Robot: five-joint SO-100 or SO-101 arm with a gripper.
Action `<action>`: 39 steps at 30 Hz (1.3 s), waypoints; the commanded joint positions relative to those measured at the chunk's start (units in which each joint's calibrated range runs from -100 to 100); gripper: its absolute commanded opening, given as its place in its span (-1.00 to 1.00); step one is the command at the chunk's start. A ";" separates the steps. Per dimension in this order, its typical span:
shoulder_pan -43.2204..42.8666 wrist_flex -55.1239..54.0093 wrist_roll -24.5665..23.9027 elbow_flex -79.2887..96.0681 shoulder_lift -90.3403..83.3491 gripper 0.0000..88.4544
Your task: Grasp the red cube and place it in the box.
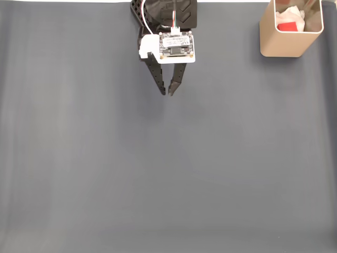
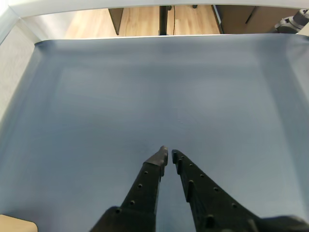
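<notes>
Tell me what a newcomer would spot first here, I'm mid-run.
In the fixed view, the red cube catches the eye: it sits inside the tan box at the top right corner of the grey mat. Next comes the gripper at top centre, its black fingers nearly together and holding nothing.

surface: dark grey mat (image 1: 158,174) | on it: tan box (image 1: 281,45), fixed view's top right corner

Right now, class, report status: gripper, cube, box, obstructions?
Gripper shut, empty, over bare mat. Cube inside box, top right in fixed view. Nothing in the way.
</notes>
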 commanded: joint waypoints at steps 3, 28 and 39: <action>-0.89 -0.74 0.83 6.89 -9.23 -0.99; -0.96 9.75 -1.32 24.41 -21.45 -0.98; -0.18 18.77 0.29 24.41 -21.45 -0.98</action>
